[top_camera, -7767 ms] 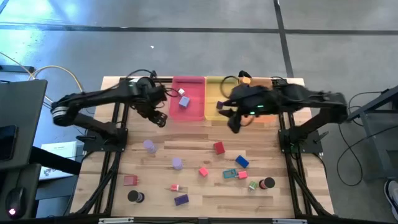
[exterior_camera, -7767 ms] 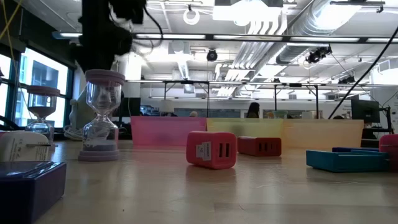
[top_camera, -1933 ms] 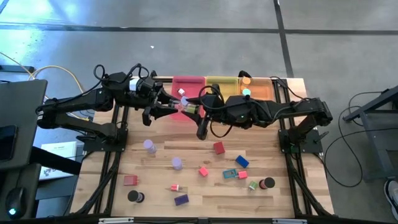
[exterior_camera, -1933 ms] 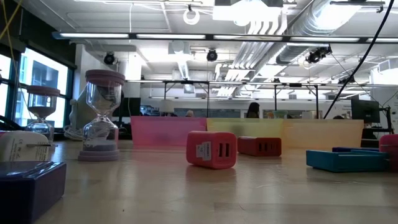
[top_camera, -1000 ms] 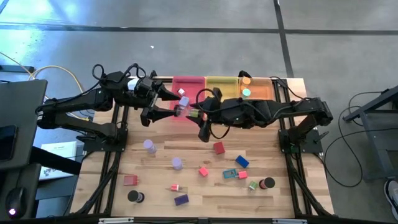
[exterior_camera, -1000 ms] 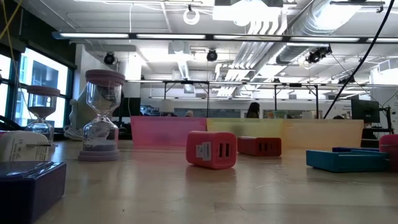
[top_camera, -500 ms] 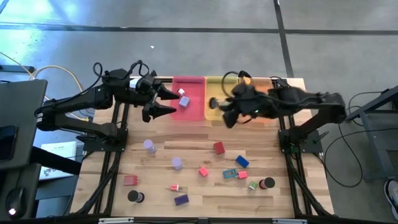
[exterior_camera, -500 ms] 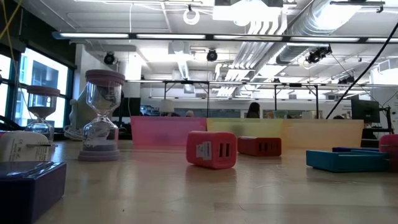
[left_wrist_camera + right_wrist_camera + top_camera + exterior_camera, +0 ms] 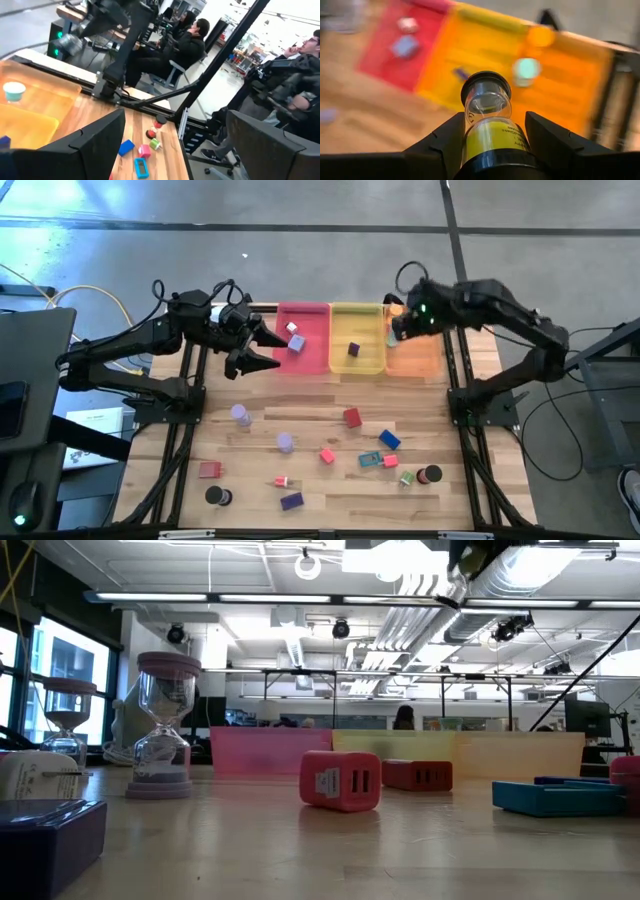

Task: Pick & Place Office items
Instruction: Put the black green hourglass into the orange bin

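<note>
My right gripper [image 9: 495, 125] is shut on a small hourglass [image 9: 487, 107] with black end caps and yellow sand. In the high view it hangs [image 9: 398, 328] above the left part of the orange tray [image 9: 420, 358], at the table's far right. My left gripper [image 9: 262, 343] stands open and level over the left edge of the pink tray [image 9: 305, 345], with nothing between its fingers [image 9: 95, 140]. Small office items lie on the table's near half: two lavender hourglasses [image 9: 240, 414], a red block [image 9: 351, 417], a blue block [image 9: 389, 440]. My right gripper pinches the hourglass by its near bulb, the one with the yellow sand [image 9: 471, 141], between its two fingers. The hourglass lies along the fingers, and its far black cap [image 9: 486, 80] sticks out past the fingertips. The fingers slant down from above. The hourglass is lifted clear, over the trays.
Three trays stand side by side at the far edge, the yellow tray [image 9: 357, 355] between the pink and the orange. The pink tray holds two small pieces [image 9: 294, 340], the yellow a purple one [image 9: 353, 349]. People sit beyond the table [image 9: 192, 40]. Bare wood lies between trays and items.
My right gripper has carried the hourglass away from my left gripper at the pink tray, toward the table's right, past the yellow tray and over the orange tray. It has rolled and tipped downward on the way. My left gripper has stayed open in its place.
</note>
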{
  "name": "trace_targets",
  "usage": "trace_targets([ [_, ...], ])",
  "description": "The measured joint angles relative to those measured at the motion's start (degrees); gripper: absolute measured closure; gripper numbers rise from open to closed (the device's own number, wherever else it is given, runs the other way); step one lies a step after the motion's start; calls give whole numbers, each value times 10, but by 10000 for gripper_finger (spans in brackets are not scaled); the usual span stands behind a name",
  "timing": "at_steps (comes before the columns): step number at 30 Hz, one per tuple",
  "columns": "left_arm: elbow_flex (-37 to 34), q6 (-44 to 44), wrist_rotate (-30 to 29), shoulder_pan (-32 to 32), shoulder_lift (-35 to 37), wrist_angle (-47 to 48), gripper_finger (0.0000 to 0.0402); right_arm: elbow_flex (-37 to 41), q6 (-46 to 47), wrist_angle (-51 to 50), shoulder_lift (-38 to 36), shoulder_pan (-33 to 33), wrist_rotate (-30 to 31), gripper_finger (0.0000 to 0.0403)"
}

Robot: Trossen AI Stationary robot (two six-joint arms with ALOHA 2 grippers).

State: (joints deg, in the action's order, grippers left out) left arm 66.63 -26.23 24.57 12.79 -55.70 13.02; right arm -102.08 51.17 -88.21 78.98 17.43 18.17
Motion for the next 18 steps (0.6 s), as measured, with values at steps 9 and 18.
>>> trace_targets([
  [9, 0, -30, 28, -20, 0, 15, 62, 0, -139, -16, 29, 205, -55, 218],
  [18, 0, -52, 34, -47, 0, 23, 62, 0, -241, -17, 118, 338, -129, 218],
])
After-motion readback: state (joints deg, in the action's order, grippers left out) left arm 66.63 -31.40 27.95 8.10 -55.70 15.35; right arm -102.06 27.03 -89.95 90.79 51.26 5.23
